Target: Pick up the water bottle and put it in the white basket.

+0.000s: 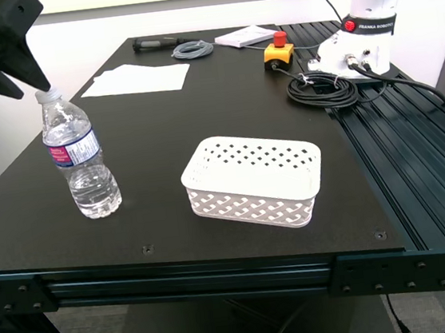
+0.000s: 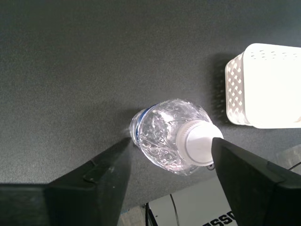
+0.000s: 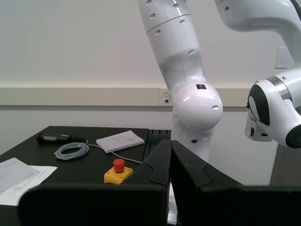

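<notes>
Status: approach phase. No grasp is made, and the transfer has not begun.

The bottle (image 1: 79,155) stands upright on the counter (image 1: 224,110), near the exterior view's left edge. It is well apart from the basket (image 1: 253,181), which sits nearer the middle of the counter and holds nothing visible.

My first claw (image 2: 171,155) hangs directly above the bottle with its jaws spread wide. In the first wrist view, one finger lies at the white cap (image 2: 199,143), touching or nearly so; the other stands clear of the bottle's side. In the exterior view, a black fingertip (image 1: 31,72) sits just at the cap.

My second claw (image 3: 170,162) is held away from the work, jaws pressed together on nothing, facing a white robot arm (image 3: 188,84) beyond the counter.

Remaining steps, as judged from this state:
1. Lower the first claw around the bottle.
2. Close and lift.
3. Carry to the basket.
4. Release inside.
</notes>
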Available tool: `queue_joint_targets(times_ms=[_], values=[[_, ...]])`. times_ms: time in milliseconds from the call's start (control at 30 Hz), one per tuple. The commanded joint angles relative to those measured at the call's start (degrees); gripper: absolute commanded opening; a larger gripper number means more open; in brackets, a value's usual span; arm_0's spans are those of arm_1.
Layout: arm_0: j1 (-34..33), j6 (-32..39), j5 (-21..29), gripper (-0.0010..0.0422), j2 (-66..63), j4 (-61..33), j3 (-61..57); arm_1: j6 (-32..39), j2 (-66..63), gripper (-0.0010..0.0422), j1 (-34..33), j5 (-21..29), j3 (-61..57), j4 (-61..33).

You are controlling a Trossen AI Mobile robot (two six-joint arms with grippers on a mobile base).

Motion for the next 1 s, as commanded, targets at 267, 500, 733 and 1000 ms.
queue_joint_targets(times_ms=[267, 500, 733, 1000], values=[[0.0, 0.0, 0.0, 0.0001, 0.0, 0.2, 0.0, 0.2, 0.9, 0.0213, 0.0, 4.3, -0.4, 0.5], [0.0, 0.0, 0.0, 0.0001, 0.0, 0.2, 0.0, -0.9, 0.9, 0.0263, -0.1, 7.2, -0.7, 1.2], [0.0, 0.0, 0.0, 0.0001, 0.0, 0.2, 0.0, -2.4, 0.9, 0.0223, -0.1, 10.8, -0.9, 2.5], [0.0, 0.0, 0.0, 0.0001, 0.0, 0.2, 0.0, -1.3, 0.9, 0.0242, -0.1, 8.7, -6.6, 3.5]])
